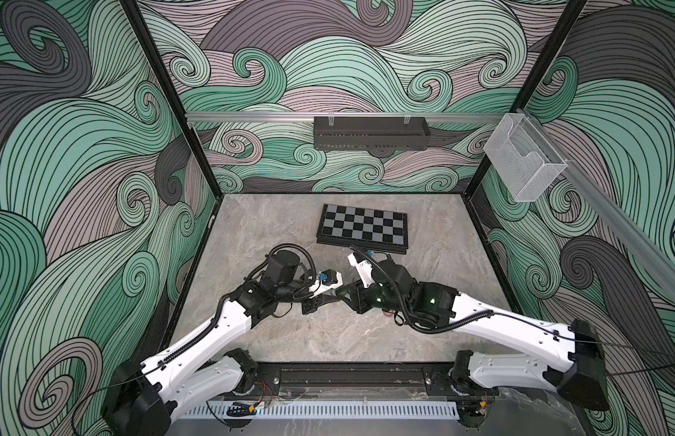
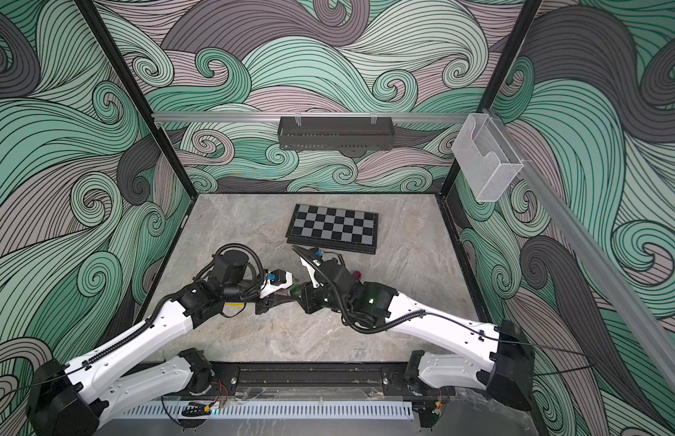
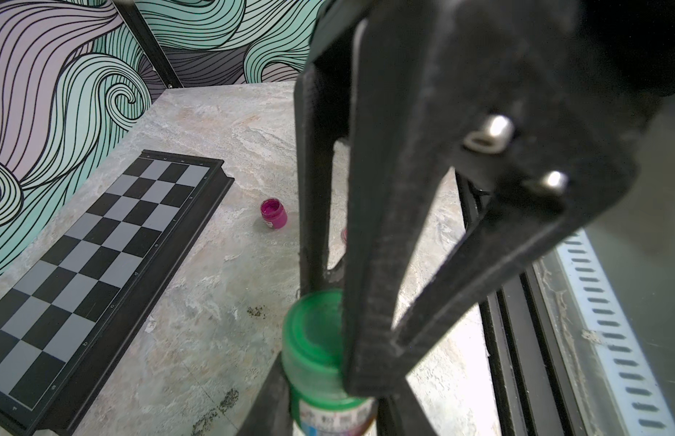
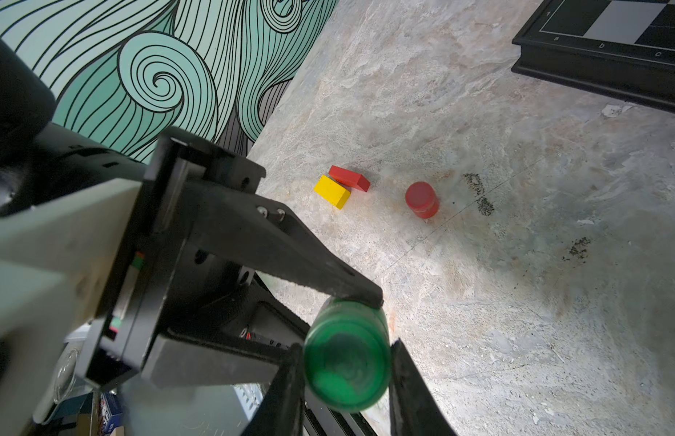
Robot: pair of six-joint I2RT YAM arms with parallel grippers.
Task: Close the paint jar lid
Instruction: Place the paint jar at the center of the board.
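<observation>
Arms [image 1: 222,324] [image 1: 490,321] meet mid-table, left end effector [image 3: 332,409] clamping jar [image 3: 324,417], right end effector [image 4: 347,345] clamping lid [image 4: 347,368]

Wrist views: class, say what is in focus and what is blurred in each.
Left wrist view: green jar up close is soft, chessboard and magenta jar crisp. Right wrist view: green lid blurred, yellow block and red jar sharp.

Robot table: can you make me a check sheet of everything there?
Surface: grey marbled tabletop, dark smudges.
Job's things: green paint jar, green lid on top.
Clutter: folded chessboard, small magenta paint jar, red cylinder, red block, yellow block.
Grippers: left gripper shut on jar; right gripper shut on lid.
Cables: black ribbed cables loop at both wrists.
Surroundings: wave-patterned walls, black wall shelf, clear plastic holder.
</observation>
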